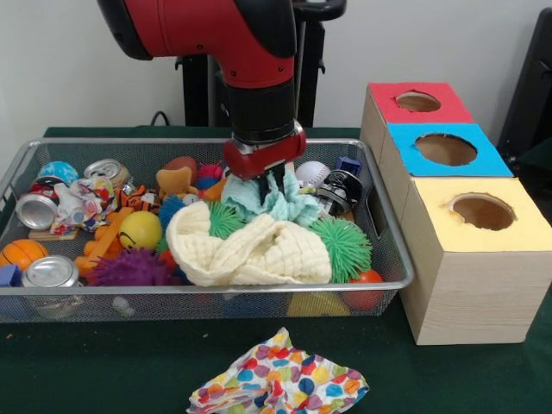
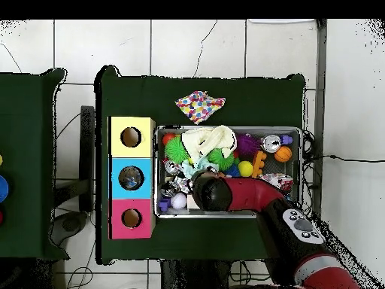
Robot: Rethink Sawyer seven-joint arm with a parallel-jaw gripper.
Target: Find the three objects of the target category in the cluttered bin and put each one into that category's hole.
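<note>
The silver wire-mesh bin [image 1: 390, 259] stands on the green table, full of clutter; it also shows in the overhead view [image 2: 225, 129]. My gripper [image 1: 275, 185] reaches down into the bin's far middle. It is shut on a pale teal cloth [image 1: 297, 207], which bunches up around the fingertips. In the overhead view the arm's end [image 2: 207, 188] covers the gripper. A cream cloth [image 1: 250, 250] lies just in front of the teal one. Three wooden boxes with holes stand beside the bin: red top [image 1: 388, 110], blue top [image 1: 407, 155], yellow top [image 1: 517, 235].
The bin holds green spiky balls [image 1: 347, 246], a purple spiky ball [image 1: 129, 269], a yellow smiley ball [image 1: 141, 230], crushed cans [image 1: 36, 210], a small basketball [image 1: 19, 253] and a white baseball [image 1: 310, 175]. A colourful dotted cloth [image 1: 280, 384] lies on the table outside the bin.
</note>
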